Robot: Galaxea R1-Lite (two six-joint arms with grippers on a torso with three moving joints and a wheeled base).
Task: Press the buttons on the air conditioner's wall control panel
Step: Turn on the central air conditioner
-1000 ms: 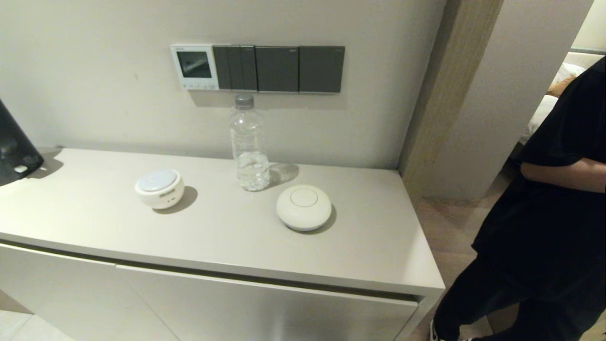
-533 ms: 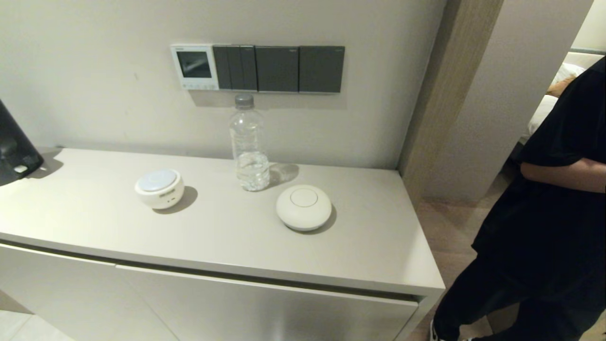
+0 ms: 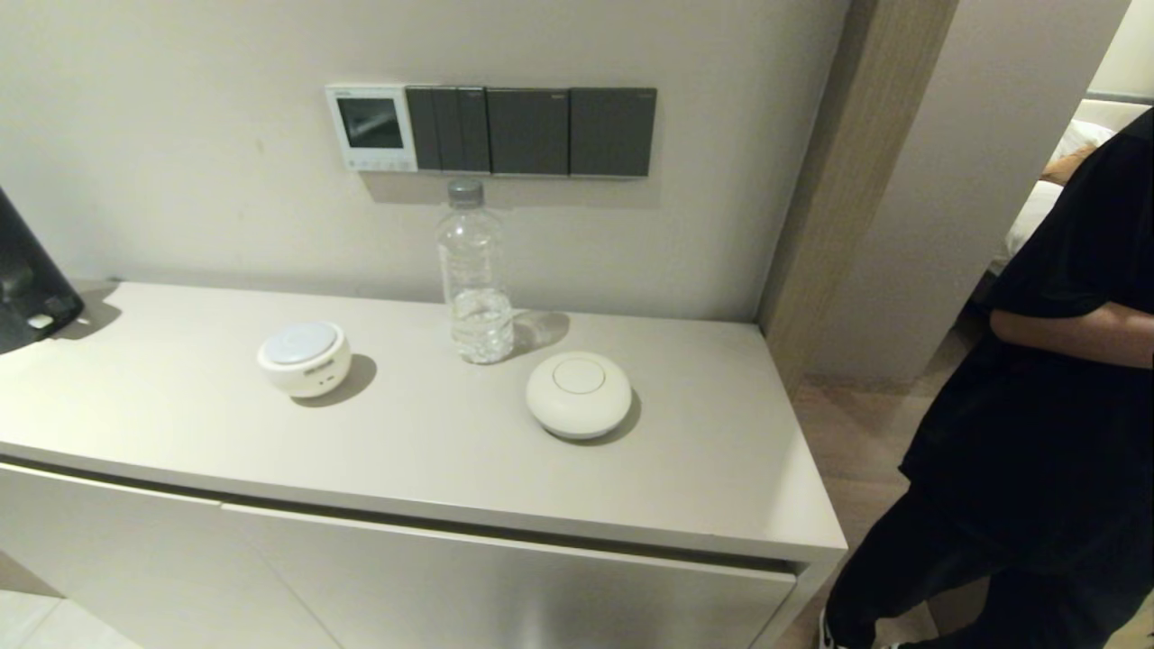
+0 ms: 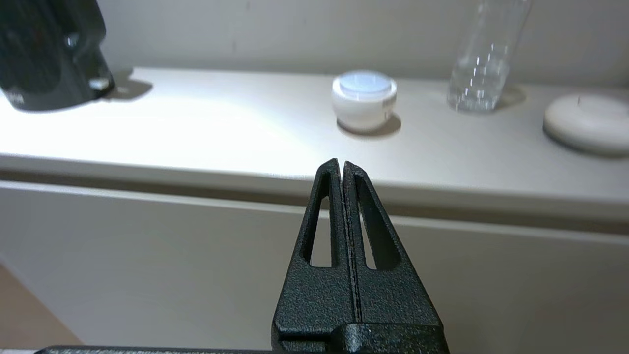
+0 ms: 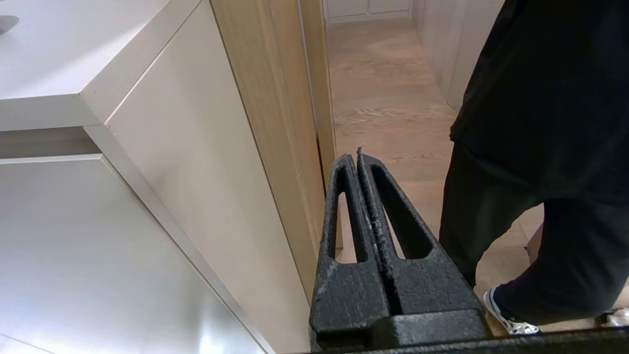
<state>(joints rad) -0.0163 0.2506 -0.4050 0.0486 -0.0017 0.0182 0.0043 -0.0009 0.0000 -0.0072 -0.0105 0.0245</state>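
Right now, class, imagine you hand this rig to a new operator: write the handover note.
Left tool: shut, empty, low in front of the cabinet, below its top edge.
Right tool: shut, empty, low beside the cabinet's right end, near a person in black.
Wall control panel: on the wall, leftmost, beside the dark switch plates; screen dark. Buttons run along its bottom edge.
A water bottle stands just below the switches.
Done: nothing visible.
Left: raise an arm and press the buttons.
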